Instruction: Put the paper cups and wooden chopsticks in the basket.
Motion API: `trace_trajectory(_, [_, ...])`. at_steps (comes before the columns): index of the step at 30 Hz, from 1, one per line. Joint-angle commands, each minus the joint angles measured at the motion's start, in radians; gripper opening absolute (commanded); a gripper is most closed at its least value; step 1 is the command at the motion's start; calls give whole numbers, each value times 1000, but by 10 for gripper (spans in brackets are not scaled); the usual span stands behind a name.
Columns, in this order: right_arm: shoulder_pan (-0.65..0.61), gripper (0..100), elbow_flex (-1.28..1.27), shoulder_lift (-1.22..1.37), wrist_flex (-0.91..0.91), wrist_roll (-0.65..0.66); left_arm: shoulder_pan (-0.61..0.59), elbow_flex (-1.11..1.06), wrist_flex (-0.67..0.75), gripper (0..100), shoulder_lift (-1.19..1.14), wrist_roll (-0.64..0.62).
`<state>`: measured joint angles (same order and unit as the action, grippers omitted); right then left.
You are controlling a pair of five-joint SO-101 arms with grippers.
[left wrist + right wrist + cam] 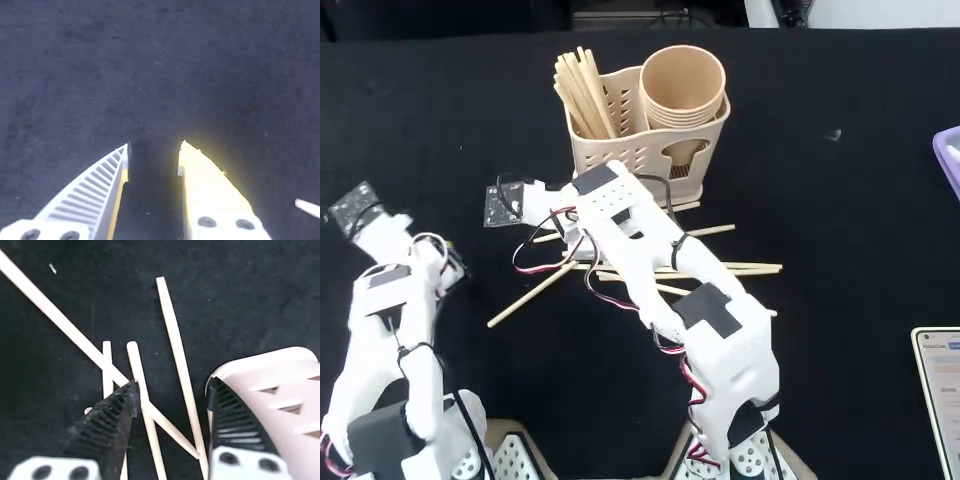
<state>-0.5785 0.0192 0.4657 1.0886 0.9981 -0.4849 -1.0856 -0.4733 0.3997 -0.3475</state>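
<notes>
The right gripper (pixel 173 385) is partly open, jaws straddling loose chopsticks (pixel 172 340) midway across the tabletop (pixel 840 200), just beside the basket (pixel 650 150). The basket, toward the far edge, holds stacked paper cups (pixel 682 85) and upright chopsticks (pixel 582 90). The left gripper (pixel 154 145) is open over bare tabletop near the left edge.

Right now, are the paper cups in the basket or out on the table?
In the basket: the nested paper cups stand upright in one compartment, rims above its wall.
</notes>
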Motion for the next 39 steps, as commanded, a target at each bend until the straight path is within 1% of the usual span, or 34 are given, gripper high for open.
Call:
trace_trajectory(1, [-14,224,38,27,-20,-6,-58,58,6,166,3,-71])
trace_trajectory(6, [-9,224,94,127,-9,-9,-70,58,6,166,3,-75])
trace_trajectory(12, [-15,217,140,133,103,-9,-71,59,6,166,3,-75])
trace_trajectory(14, [-15,173,156,131,140,-9,-74,65,6,166,3,-75])
trace_trajectory(18, [-9,5,159,94,175,-20,-76,67,6,166,3,-75])
trace_trajectory(20, [-6,18,154,65,189,-66,-76,68,6,166,3,-75])
trace_trajectory(23, [-2,11,110,1,192,-77,-76,68,6,166,3,-75])
trace_trajectory(27, [2,11,-28,-136,186,-92,-76,68,6,166,3,-75])
trace_trajectory(30, [3,11,-191,-266,94,-147,-76,68,6,166,3,-75])
trace_trajectory(32, [3,11,-323,-346,-25,-173,-76,68,6,166,3,-75])
trace_trajectory(35, [3,11,-487,-435,-184,-180,-74,68,6,166,3,-75])
trace_trajectory(37, [3,11,-559,-458,-238,-180,-76,67,6,166,3,-75])
trace_trajectory(39, [3,12,-582,-450,-238,-180,-76,67,6,166,3,-75])
